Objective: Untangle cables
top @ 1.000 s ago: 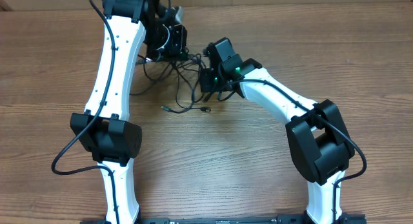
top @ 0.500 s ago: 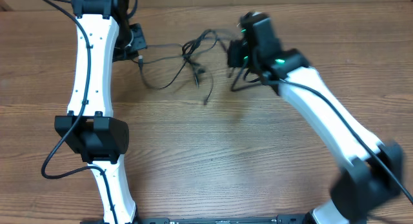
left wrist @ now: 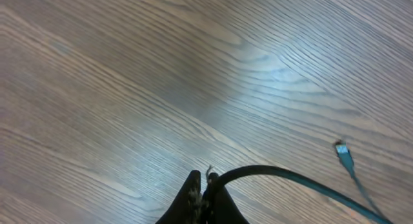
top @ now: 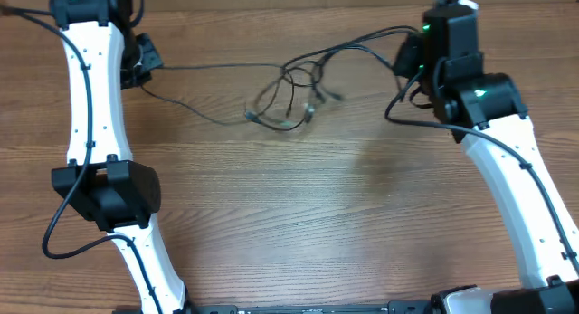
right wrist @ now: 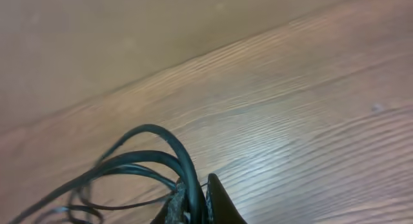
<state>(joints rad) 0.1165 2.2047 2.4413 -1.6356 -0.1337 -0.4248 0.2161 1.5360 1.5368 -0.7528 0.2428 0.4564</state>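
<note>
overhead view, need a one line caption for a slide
Left gripper and right gripper each pinch the cables, stretched across the wooden table with a tangle in the middle.

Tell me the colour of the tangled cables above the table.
Black. The cables show best in the overhead view.
</note>
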